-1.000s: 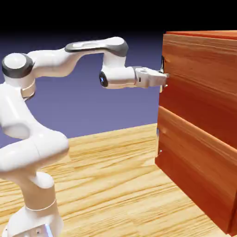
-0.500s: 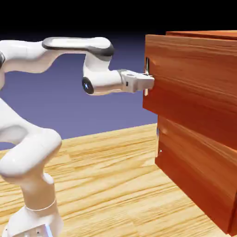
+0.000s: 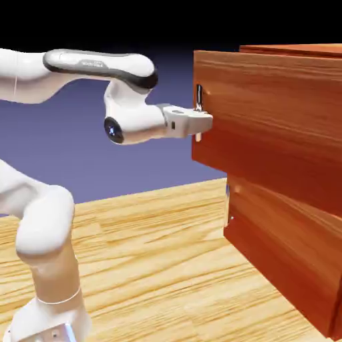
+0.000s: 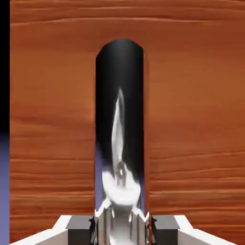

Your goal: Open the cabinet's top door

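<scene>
The reddish-brown cabinet fills the exterior view's right side. Its top door stands pulled out to the left, well proud of the lower panel. My gripper is shut on the top door's vertical silver-and-black handle, at the panel's left edge. In the hand view the dark shiny handle runs upright down the middle over the door's wood grain, and my two grey fingertips clamp its lower end from both sides.
A light wooden tabletop spreads under the arm. The arm's white links rise at the exterior view's left. A small handle shows on the lower panel's left edge.
The hand has drawn back to the exterior view's left with the handle in its grip, and the top door has come out further from the cabinet's front.
</scene>
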